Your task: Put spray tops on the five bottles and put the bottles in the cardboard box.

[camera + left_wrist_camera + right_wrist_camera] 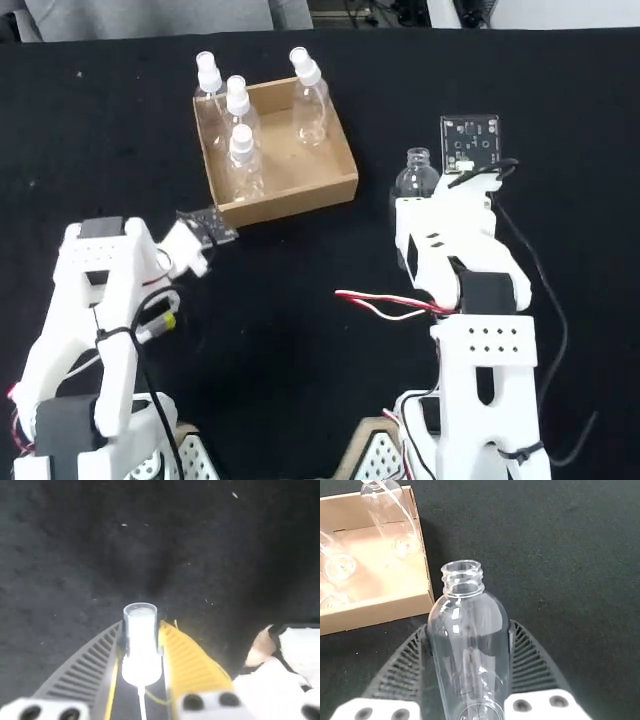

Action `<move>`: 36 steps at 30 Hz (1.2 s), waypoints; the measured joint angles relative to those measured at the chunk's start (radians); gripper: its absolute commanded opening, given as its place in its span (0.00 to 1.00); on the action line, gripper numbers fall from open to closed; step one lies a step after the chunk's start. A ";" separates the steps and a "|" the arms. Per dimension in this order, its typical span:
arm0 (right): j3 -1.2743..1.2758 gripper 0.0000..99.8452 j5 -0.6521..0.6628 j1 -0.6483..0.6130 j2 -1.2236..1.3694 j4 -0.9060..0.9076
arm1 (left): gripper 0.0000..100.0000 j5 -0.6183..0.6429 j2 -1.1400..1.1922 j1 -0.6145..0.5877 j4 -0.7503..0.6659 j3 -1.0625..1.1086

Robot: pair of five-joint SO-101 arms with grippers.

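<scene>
In the left wrist view my left gripper is shut on a white spray top, held over the black table between a grey and a yellow finger. From above, that gripper hangs low at the left, in front of the cardboard box. My right gripper is shut on a clear bottle with an open threaded neck. The high view places this bottle upright just right of the box, at the right gripper. Several clear bottles with white spray tops stand inside the box.
The box sits at the back centre of the black table. Red and white wires trail left from the right arm. A small camera board sticks up behind the held bottle.
</scene>
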 measured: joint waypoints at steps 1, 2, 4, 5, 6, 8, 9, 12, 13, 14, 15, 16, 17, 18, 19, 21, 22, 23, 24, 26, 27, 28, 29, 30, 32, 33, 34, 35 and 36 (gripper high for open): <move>0.000 0.03 0.000 0.000 0.000 0.000 | 0.03 0.017 0.000 0.000 0.008 -0.012; 0.000 0.03 0.000 0.000 0.000 0.000 | 0.03 0.034 0.000 0.000 0.015 -0.023; 0.000 0.03 0.000 0.000 0.000 0.000 | 0.03 0.074 0.000 0.000 0.018 -0.048; 0.000 0.03 0.000 0.000 0.000 0.000 | 0.03 0.089 0.000 0.000 0.018 -0.058; 0.000 0.03 0.000 0.000 0.000 0.000 | 0.03 0.101 0.000 0.000 0.018 -0.069; 0.000 0.03 0.000 0.000 0.000 0.000 | 0.03 0.115 0.000 0.000 0.018 -0.092; 0.000 0.03 0.000 0.000 0.000 0.000 | 0.03 0.118 0.000 0.000 0.018 -0.104; 0.000 0.03 0.000 0.000 0.000 0.000 | 0.03 0.132 0.000 0.000 0.048 -0.141; 0.000 0.03 0.000 0.000 0.000 0.000 | 0.03 0.144 0.000 0.000 0.074 -0.160; 0.000 0.03 0.000 0.000 0.000 0.000 | 0.03 0.155 0.000 0.000 0.104 -0.180; 0.000 0.03 0.000 0.000 0.000 0.000 | 0.03 0.166 0.000 0.000 0.137 -0.206; 0.000 0.03 0.000 0.000 0.000 0.000 | 0.03 0.170 0.000 0.000 0.169 -0.236; 0.000 0.03 0.000 0.000 0.000 0.000 | 0.03 0.175 0.000 0.000 0.196 -0.270; 0.000 0.03 0.000 0.000 0.000 0.000 | 0.03 0.175 0.000 0.000 0.222 -0.305; 0.000 0.03 0.000 0.000 0.000 0.000 | 0.03 0.176 0.000 0.000 0.245 -0.342; 0.000 0.03 0.000 0.000 0.000 0.000 | 0.03 0.180 0.000 0.000 0.290 -0.400; 0.000 0.03 0.000 0.000 0.000 0.000 | 0.03 0.183 0.000 0.000 0.313 -0.425; 0.000 0.03 0.000 0.000 0.000 0.000 | 0.03 0.192 0.000 0.000 0.334 -0.446; 0.000 0.03 0.000 0.000 0.000 0.000 | 0.03 0.209 0.000 0.000 0.348 -0.466; 0.000 0.03 0.000 0.000 0.000 0.000 | 0.03 0.258 0.000 0.000 0.361 -0.496; 0.000 0.03 0.000 0.000 0.000 0.000 | 0.03 0.281 0.000 0.000 0.364 -0.506; 0.000 0.03 0.000 0.000 0.000 0.000 | 0.03 0.301 0.000 0.000 0.365 -0.519; 0.000 0.03 0.000 0.000 0.000 0.000 | 0.03 0.315 0.000 0.000 0.365 -0.529; 0.000 0.03 0.000 0.000 0.000 0.000 | 0.03 0.327 0.000 0.000 0.367 -0.542; 0.000 0.03 0.000 0.000 0.000 0.000 | 0.03 0.354 0.000 0.000 0.367 -0.566; 0.000 0.03 0.000 0.000 0.000 0.000 | 0.03 0.371 0.000 0.000 0.367 -0.582; 0.000 0.03 0.000 0.000 0.000 0.000 | 0.03 0.390 0.000 0.000 0.368 -0.598; 0.000 0.03 0.000 0.000 0.000 0.000 | 0.03 0.407 0.000 0.000 0.368 -0.615; 0.000 0.03 0.000 0.000 0.000 0.000 | 0.03 0.423 0.000 0.000 0.370 -0.632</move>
